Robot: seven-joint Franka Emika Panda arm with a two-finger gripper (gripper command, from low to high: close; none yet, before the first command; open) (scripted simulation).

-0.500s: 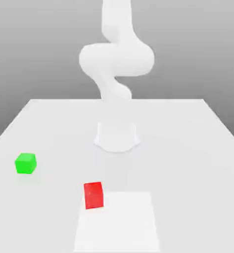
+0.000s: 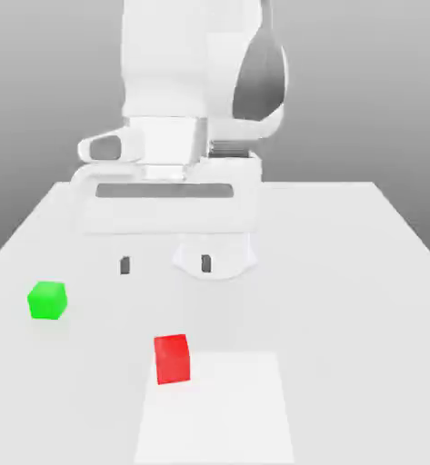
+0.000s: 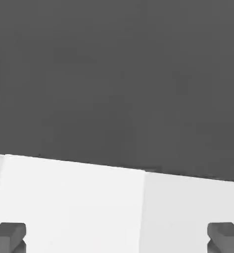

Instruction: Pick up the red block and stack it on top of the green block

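Note:
The red block (image 2: 173, 358) lies on the white table (image 2: 345, 272) near the front, at the corner of a paler square patch. Towards the exterior view's left, farther back, sits the green block (image 2: 47, 300). My gripper (image 2: 165, 264) hangs above the table behind the red block, with its white hand pointing down. Its two dark fingertips (image 2: 125, 265) stand wide apart, open, with nothing between them. In the hand view the gripper (image 3: 117, 237) shows both fingertips (image 3: 7, 236) far apart over the bare table (image 3: 69, 197).
A paler square patch (image 2: 227, 409) marks the table's front middle. The robot's round base (image 2: 232, 259) stands mid-table behind the hand. Beyond the table's far edge there is plain grey background.
The arm has swung forward and down, so the hand and its open fingers now hang in front of the base. Both blocks lie where they were.

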